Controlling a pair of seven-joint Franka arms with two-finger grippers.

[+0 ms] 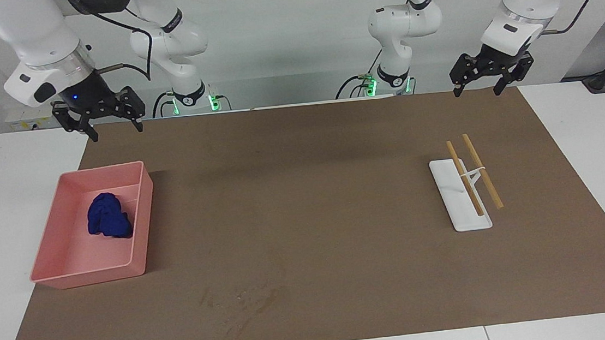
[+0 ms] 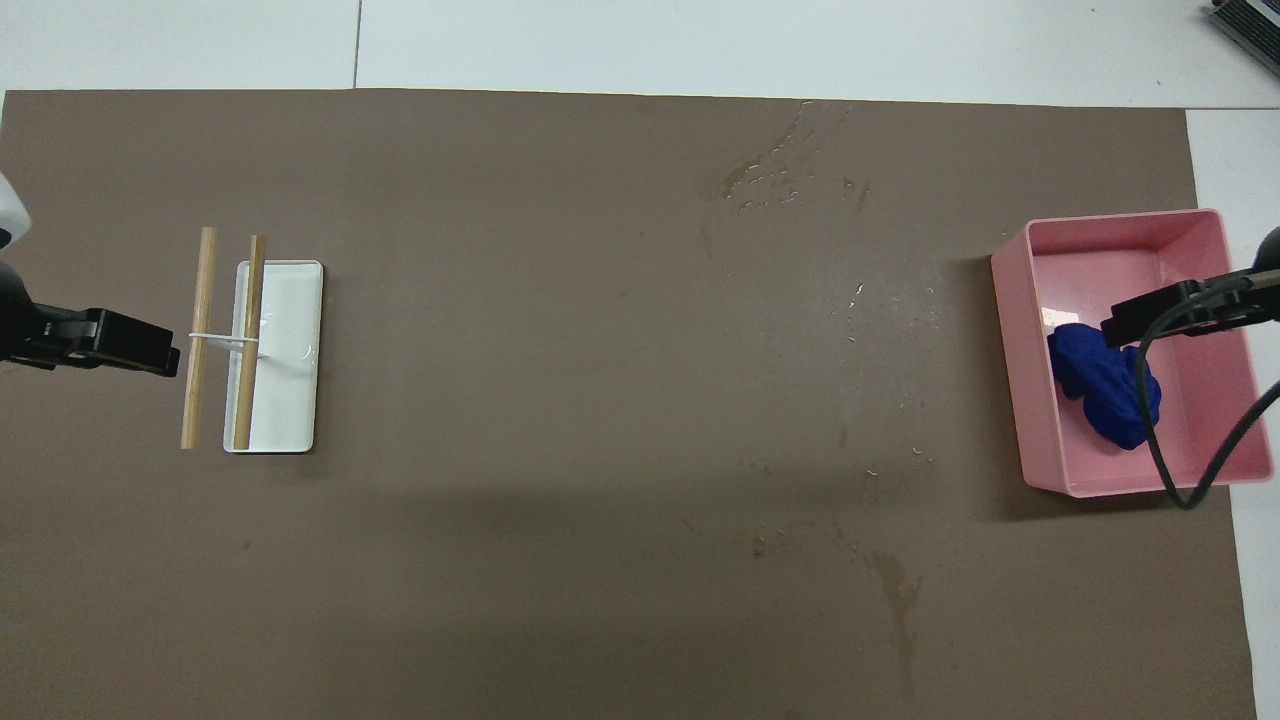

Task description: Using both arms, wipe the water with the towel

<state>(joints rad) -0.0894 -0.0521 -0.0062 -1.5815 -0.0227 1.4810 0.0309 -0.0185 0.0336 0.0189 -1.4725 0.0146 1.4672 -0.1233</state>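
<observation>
A crumpled royal-blue towel (image 1: 108,215) (image 2: 1105,395) lies inside the pink tray (image 1: 140,222) (image 2: 1010,340) at the right arm's end of the mat. The water (image 1: 242,298) (image 2: 770,180) is a faint streaky patch with pale glints on the brown mat, farther from the robots than the tray and toward the mat's middle. My right gripper (image 1: 117,132) (image 2: 1130,322) hangs open high above the tray's end of the mat, touching nothing. My left gripper (image 1: 476,92) (image 2: 160,355) hangs open and empty, high above the other end.
A white rectangular stand (image 1: 461,200) (image 2: 285,400) carrying two wooden sticks (image 1: 480,171) (image 2: 200,335) sits at the left arm's end of the mat. Two slimmer white arms with green-lit bases (image 1: 192,100) stand at the robots' edge. Fainter stains (image 2: 895,590) mark the mat nearer to the robots.
</observation>
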